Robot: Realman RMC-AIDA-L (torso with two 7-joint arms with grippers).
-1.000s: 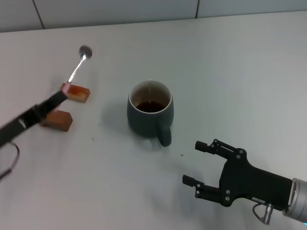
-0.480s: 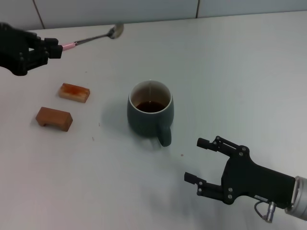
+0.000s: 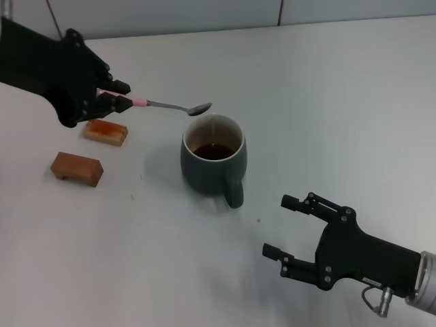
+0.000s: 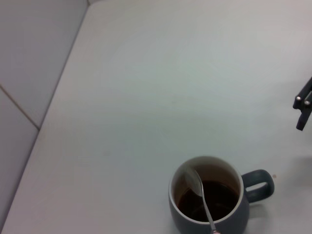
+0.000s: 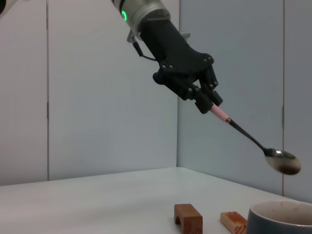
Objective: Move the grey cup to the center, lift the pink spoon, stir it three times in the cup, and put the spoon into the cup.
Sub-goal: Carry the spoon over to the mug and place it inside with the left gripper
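dark grey-teal rounded ceramic cup (image 3: 213, 162) w/ pale inner wall, stubby handle and dark brown liquid sits mid tabletop (image 3: 340, 102), so centring looks done. left pincer (image 3: 121, 99) is clamped on the pale pink handle of the thin spoon w/ silver metal bowl (image 3: 170, 105), lifted, bowl just above the cup's far rim, not in the liquid. left to do: 3 stirs, then drop spoon in. right pincer (image 3: 286, 228) is spread wide, empty, near the cup handle. two brown wooden blocks (image 3: 92, 150) lie beside.
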